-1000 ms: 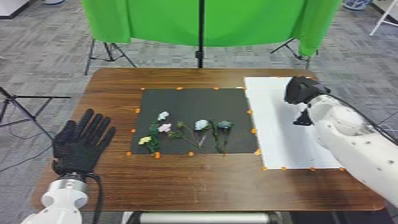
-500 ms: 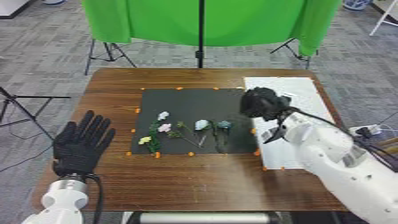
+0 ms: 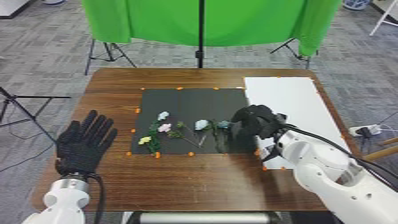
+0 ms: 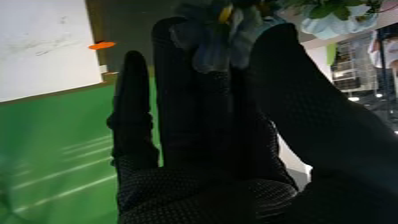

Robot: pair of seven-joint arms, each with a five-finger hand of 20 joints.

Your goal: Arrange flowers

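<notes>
As right robot hand (image 3: 258,121) gapes — flower (image 4: 211,50) sits between

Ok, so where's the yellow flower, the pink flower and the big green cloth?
Yellow flower (image 3: 144,140): head view, on its bloom.
Pink flower (image 3: 164,128): head view, on its bloom.
Green cloth (image 3: 226,22): head view, near the middle of its hanging part.

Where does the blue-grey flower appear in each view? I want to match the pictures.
Head view: the blue-grey flower is at the right end of the row, beside the right hand.
Right wrist view: the blue-grey flower is at the top right, beyond the thumb's tip.
Shared landmark: the white sheet.
</notes>
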